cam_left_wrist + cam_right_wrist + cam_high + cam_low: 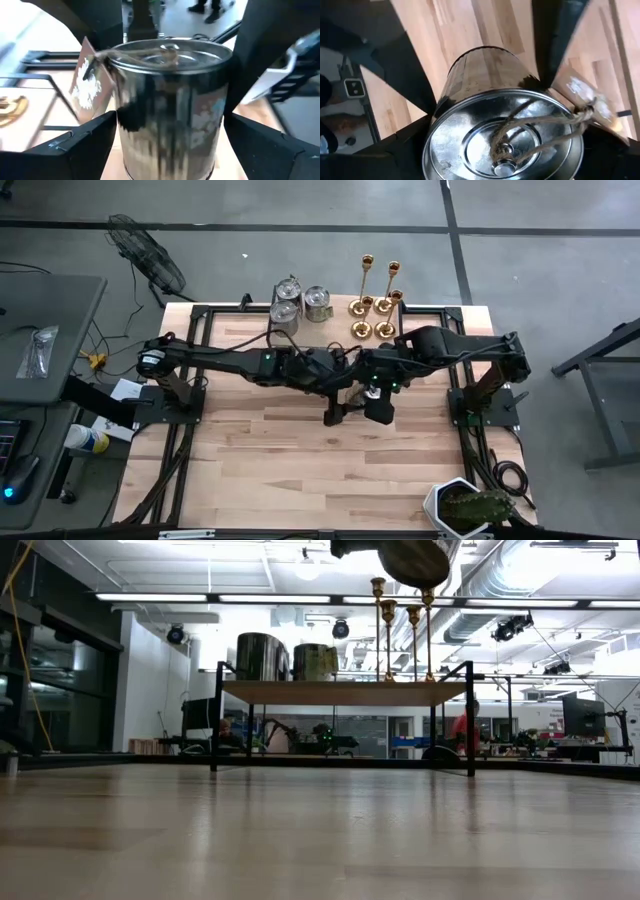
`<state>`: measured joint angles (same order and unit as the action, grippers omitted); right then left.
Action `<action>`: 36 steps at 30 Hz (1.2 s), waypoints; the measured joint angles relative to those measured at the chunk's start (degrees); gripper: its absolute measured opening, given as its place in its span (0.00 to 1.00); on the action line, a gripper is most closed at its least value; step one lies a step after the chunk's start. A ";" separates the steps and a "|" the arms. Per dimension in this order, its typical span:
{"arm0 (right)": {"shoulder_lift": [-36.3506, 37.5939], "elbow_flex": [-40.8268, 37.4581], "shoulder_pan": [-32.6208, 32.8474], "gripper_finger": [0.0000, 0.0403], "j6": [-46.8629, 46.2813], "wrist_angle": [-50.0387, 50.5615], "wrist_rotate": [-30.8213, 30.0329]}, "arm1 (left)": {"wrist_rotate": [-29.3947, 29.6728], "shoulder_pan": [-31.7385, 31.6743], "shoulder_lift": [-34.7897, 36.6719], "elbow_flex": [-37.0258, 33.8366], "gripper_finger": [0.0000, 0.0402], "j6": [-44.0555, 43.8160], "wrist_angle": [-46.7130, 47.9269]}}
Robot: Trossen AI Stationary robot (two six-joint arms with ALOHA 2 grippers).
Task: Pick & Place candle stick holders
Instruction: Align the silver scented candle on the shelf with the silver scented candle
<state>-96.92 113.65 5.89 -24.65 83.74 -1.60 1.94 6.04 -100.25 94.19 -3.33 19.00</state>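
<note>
- Two grippers meet over mid-table on one squat silver-grey metal jar with a lid (170, 110); twine and a brown paper tag (90, 82) hang off its lid knob.
- Left gripper (167, 145): jaws spread wide, one dark finger on each side of the jar wall. Contact looks likely, though I cannot confirm which arm carries the weight.
- Right gripper (505, 125): jaws likewise spread wide, straddling the same jar near its lid end; the jar is tipped toward that camera.
- Low view: the jar hangs clear above the tabletop, so it is held aloft.
- Four small shiny brass candle stick holders (375, 300) stand upright, clustered at about 1 o'clock on a raised shelf at the wooden table's far edge. None is gripped.
- Three more silver jars (300, 302) sit at about 12 o'clock, just beside the holders.
- Judgement: a jar handover or reposition is in hand, not holder work.
- To do it well: keep one grip firm before the other lets go, keep the jar level, and keep twine out of the jaws.
</note>
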 joint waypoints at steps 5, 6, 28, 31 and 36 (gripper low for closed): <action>0.00 0.00 -0.26 0.87 -3.13 -0.83 -2.28 | 7.16 1.85 -0.07 -0.02 0.91 4.15 0.49; 0.00 0.00 -0.33 0.87 -3.35 -0.90 -2.64 | 8.49 2.12 -0.09 -0.02 0.91 4.66 0.54; 0.00 0.00 -2.35 0.87 -14.85 -7.05 -6.03 | 24.34 3.94 0.00 -0.08 0.91 4.13 1.51; 0.04 0.00 -2.58 0.87 -15.79 -7.84 -6.07 | 24.32 3.91 0.07 -0.08 0.91 3.74 1.78; 0.07 0.05 -2.60 0.87 -17.18 -8.50 -6.97 | 24.85 3.89 0.02 -0.08 0.91 3.72 2.49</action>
<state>-96.86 113.69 3.29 -41.83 75.25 -8.57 26.79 9.93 -100.22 94.11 0.39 21.48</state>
